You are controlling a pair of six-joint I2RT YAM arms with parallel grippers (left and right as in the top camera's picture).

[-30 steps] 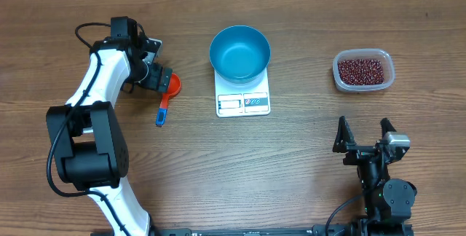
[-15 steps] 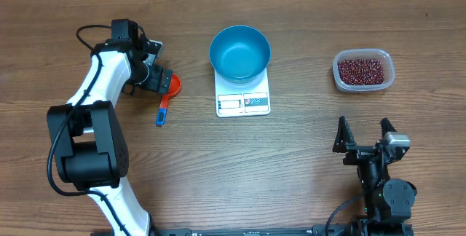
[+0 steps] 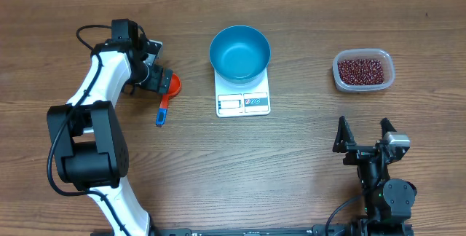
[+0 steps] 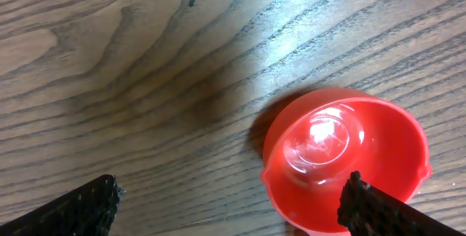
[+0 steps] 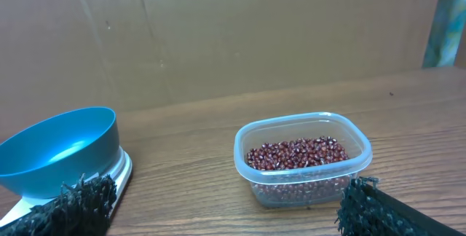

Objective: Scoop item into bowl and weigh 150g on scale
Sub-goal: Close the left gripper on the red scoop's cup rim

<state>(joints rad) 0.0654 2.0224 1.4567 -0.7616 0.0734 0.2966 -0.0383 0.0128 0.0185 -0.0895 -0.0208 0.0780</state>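
The left gripper (image 3: 162,80) is open, with the cup of the scoop (image 4: 342,156) under its right finger, toward the table's left edge. The right gripper (image 3: 362,128) is open near the front edge. The bowl (image 3: 240,52) sits on the scale (image 3: 243,102), mid-table. The beans (image 3: 362,69) fill the clear tub (image 3: 337,76) toward the right edge.

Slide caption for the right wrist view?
Open right claw faces the clear tub of red-brown beans; blue bowl sits on the white scale beside it.
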